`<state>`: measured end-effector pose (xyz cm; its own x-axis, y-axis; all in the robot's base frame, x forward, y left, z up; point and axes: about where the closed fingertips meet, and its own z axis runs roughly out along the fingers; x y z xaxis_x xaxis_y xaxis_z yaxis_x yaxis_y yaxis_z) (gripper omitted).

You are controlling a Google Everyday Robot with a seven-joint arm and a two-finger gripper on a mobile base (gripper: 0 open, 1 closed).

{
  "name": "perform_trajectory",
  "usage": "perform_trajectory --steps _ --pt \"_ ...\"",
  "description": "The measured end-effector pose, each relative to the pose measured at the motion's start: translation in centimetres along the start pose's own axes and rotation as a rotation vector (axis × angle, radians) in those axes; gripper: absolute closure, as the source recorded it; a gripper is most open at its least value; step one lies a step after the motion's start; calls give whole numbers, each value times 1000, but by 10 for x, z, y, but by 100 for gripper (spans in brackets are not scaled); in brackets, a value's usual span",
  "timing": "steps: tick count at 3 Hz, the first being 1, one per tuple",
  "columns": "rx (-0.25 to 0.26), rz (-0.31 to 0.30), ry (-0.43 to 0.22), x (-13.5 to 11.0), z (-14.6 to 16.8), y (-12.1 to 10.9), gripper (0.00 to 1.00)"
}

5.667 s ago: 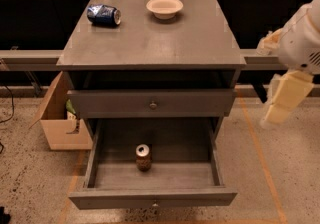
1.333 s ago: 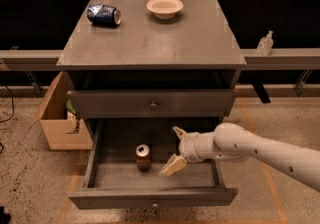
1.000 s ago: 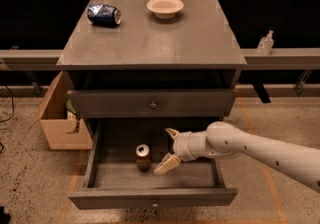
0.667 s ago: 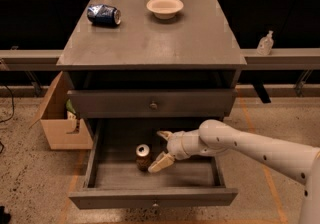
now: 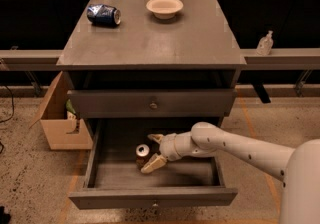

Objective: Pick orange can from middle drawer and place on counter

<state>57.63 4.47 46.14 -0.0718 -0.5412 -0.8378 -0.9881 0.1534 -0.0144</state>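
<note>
The orange can (image 5: 142,153) stands upright inside the open middle drawer (image 5: 152,196), left of centre, its silver lid showing. My gripper (image 5: 154,151) reaches into the drawer from the right on a white arm. Its two pale fingers are spread apart, one behind the can and one in front of it, just to the can's right. I cannot tell if they touch it. The dark-grey counter (image 5: 170,38) lies above.
A dented blue can (image 5: 103,14) lies at the counter's back left and a cream bowl (image 5: 164,6) stands at its back centre. The upper drawer (image 5: 153,104) is closed. A cardboard box (image 5: 59,118) sits on the floor at left. A small bottle (image 5: 264,43) stands on the right ledge.
My gripper has come down from the right into the open drawer and moved left until its spread fingers flank the orange can. The can has not moved.
</note>
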Motion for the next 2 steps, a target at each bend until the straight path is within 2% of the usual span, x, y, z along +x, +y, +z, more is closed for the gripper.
perform_trajectory --steps 1,2 --pt "6 0 -38 5 15 -5 25" --pt "-2 4 -67 9 31 -6 26"
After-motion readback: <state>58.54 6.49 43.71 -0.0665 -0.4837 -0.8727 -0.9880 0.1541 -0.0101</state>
